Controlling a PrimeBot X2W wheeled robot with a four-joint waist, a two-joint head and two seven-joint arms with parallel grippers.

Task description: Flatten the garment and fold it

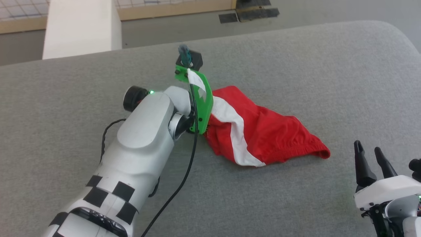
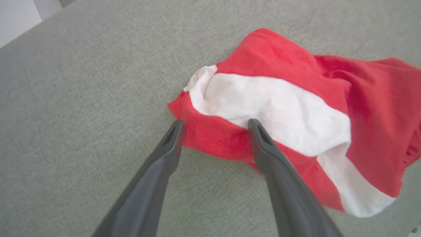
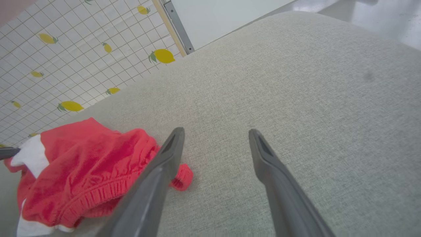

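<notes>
Left claw (image 2: 215,121) is held apart at the left end of the crumpled garment (image 2: 286,105); right claw (image 1: 367,145) is held apart, near right, over the grey cushion (image 1: 296,65).

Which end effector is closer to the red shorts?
Left. The left end effector, open, is at the shorts' striped edge; the right end effector, open, sits apart beside the waistband end.

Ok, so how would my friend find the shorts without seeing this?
Find the big grey fabric cushion. Near its middle lies a crumpled heap of soft red shorts, at the tips of the left end effector. Their wide white stripe and bright red stand out from the plain grey around.
</notes>
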